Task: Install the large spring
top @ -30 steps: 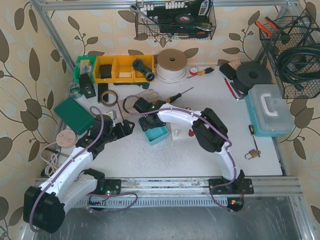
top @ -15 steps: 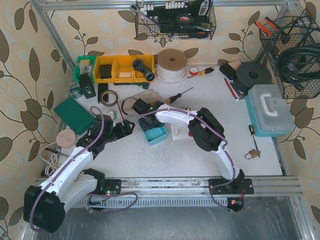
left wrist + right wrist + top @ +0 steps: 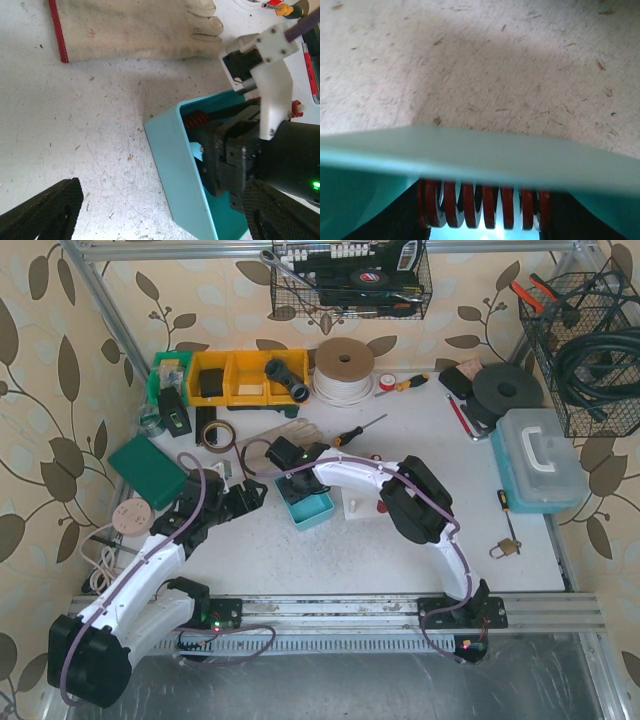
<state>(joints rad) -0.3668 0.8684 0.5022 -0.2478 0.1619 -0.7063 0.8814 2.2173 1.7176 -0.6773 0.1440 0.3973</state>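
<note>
**Spring gripped inside the bin: hazards of the lift-out**

The right gripper (image 3: 481, 212) reaches down into the teal bin (image 3: 480, 155). The red spring (image 3: 482, 202) lies across its jaws, one dark finger against each end, so the gripper appears clamped on it lengthwise. The bin's wall crosses just beyond the fingertips, close over the coils.

The left gripper (image 3: 250, 497) hangs spread wide and holds nothing. The bin's near wall sits directly ahead of it, beyond its fingertips and not touched.

Likely failures:
- A spring pinched end to end can bow and shoot out sideways if the squeeze is uneven.
- On the way up, coils or fingers may catch the wall.
- With nothing steadying it, the light bin could tip or drag across the table (image 3: 75, 125), spilling the spring.
</note>
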